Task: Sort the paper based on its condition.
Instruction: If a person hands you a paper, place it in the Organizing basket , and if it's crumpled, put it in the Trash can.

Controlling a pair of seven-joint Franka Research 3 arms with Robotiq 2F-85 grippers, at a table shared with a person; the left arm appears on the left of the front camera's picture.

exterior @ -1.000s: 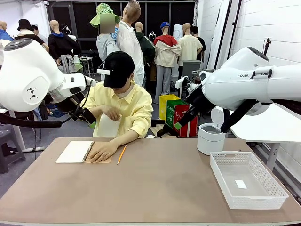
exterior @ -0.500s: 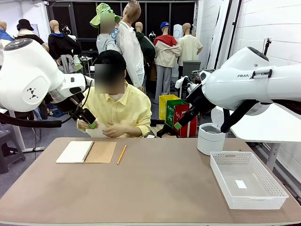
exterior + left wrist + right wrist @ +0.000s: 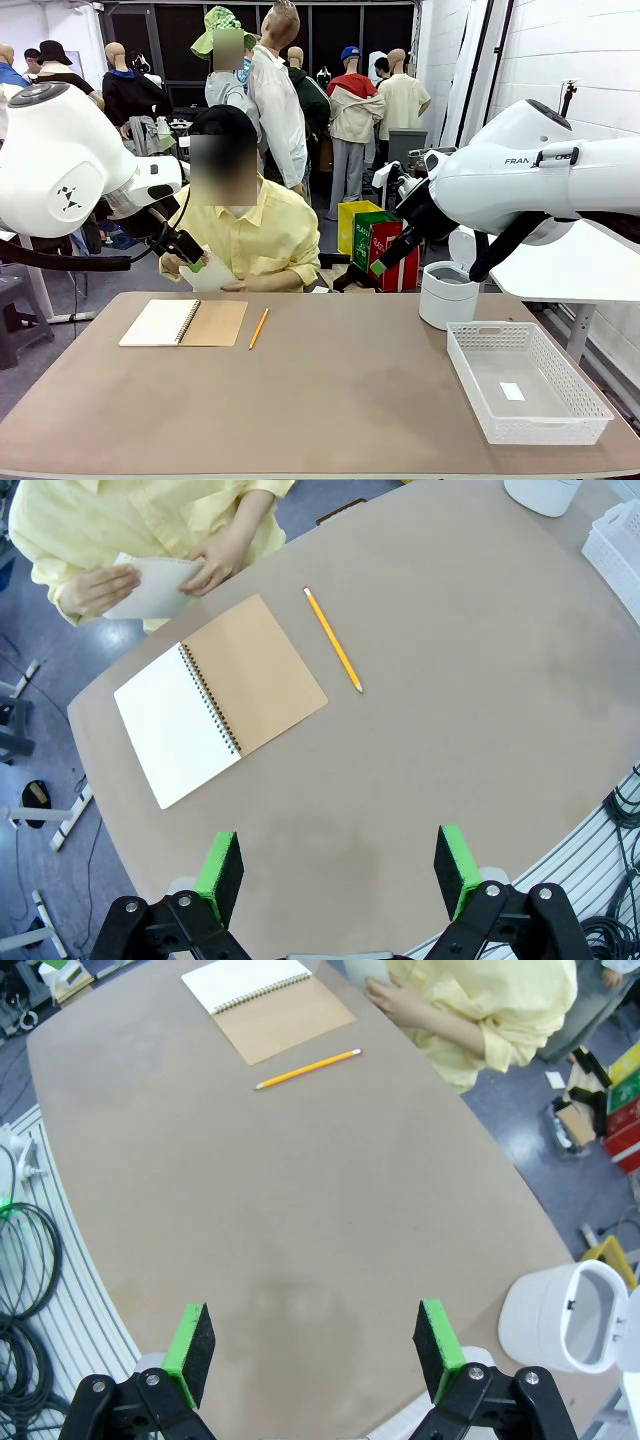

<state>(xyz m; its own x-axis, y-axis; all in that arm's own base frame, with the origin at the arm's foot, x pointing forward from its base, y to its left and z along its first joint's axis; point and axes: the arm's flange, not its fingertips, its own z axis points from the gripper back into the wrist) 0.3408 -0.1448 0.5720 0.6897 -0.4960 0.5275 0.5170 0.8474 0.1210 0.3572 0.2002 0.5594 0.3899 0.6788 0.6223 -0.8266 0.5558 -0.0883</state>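
Paper in person's hands, well apart from left end effector, right end effector; both spread.

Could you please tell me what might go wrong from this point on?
1. The paper is in the person's hands, past the table edge. If the open left end effector reached for it, it might pinch fingers or crease the sheet.
2. The notebook lies open on a white page that might be mistaken for loose paper.
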